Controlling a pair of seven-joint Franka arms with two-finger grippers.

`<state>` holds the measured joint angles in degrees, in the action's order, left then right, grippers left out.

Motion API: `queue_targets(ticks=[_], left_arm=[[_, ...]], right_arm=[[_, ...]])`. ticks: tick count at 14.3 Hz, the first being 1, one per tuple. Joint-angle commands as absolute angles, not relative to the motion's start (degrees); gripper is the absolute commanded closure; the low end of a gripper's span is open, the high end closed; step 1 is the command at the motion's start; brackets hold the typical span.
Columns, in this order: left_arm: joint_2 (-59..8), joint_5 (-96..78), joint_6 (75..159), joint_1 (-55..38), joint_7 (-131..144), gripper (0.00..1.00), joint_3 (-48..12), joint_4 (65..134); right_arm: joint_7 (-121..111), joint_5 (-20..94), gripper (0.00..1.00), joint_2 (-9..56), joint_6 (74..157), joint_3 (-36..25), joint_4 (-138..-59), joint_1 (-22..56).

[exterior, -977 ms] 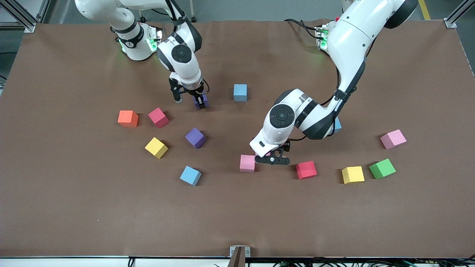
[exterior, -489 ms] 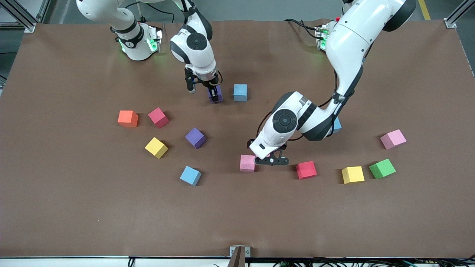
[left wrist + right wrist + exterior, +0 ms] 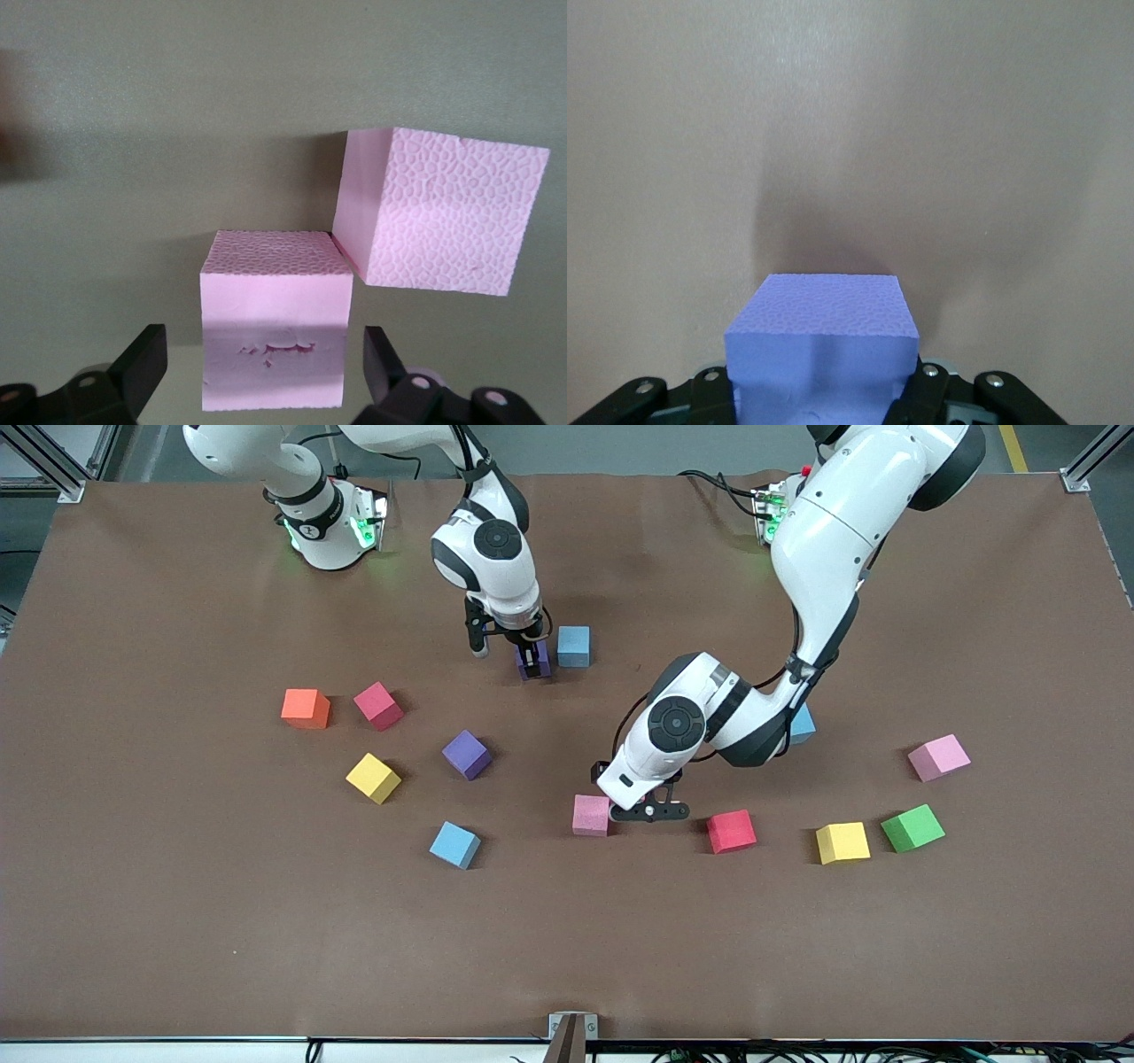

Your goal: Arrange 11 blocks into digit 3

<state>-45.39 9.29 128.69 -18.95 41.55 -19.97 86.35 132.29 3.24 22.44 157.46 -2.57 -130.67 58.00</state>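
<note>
14 cubes (image 3: 373, 778) scattered: 3 pink, 3 light blue, 2 purple, 2 red, 2 yellow, 1 green, 1 orange cube (image 3: 306, 708); right gripper (image 3: 532, 662) clamped on 1 purple cube (image 3: 824, 329), just beside 1 light blue cube (image 3: 573, 646); left gripper (image 3: 649, 811) fingers wide, straddling 1 pink cube (image 3: 275, 336) on the table (image 3: 567, 939).

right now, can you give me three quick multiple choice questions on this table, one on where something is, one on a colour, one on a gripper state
1. The purple block in the right gripper is right beside a block of which colour?
A light blue
B orange
C green

2. What colour is the block between the jaws of the left gripper?
A red
B yellow
C pink

3. What is the right gripper doing?
A open over bare table
B shut on the purple block
C open around a red block

Answers:
1 A: in the front view the light blue block sits just next to the held one.
2 C: the left wrist view shows a pink block between the open jaws.
3 B: the right wrist view shows the jaws pressed on both sides of the purple block.
</note>
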Motion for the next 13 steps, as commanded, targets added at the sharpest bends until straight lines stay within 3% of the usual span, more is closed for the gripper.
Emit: queue_targets(ticks=[1,5,7,9,13], left_arm=[[-46.0,9.0,128.8,-18.9,42.6,0.21,-19.8,85.3],[-45.9,9.0,128.8,-18.4,42.8,0.28,-19.8,85.4],[-45.7,9.1,128.7,-17.0,42.8,0.49,-19.8,85.8],[-45.4,9.0,128.4,-16.6,43.0,0.62,-19.8,86.6],[-39.3,9.1,124.6,-13.1,48.0,0.66,-19.9,91.5]], right_arm=[[134.0,3.4,1.00,22.7,155.7,-2.9,-129.9,59.2],[133.9,3.5,1.00,22.7,150.9,-2.8,-129.5,60.0],[134.4,3.5,1.00,22.7,150.5,-2.8,-129.2,60.5],[135.3,3.5,1.00,23.5,150.5,-2.8,-128.2,61.0],[136.7,3.5,1.00,25.0,150.6,-2.8,-126.4,61.3]])
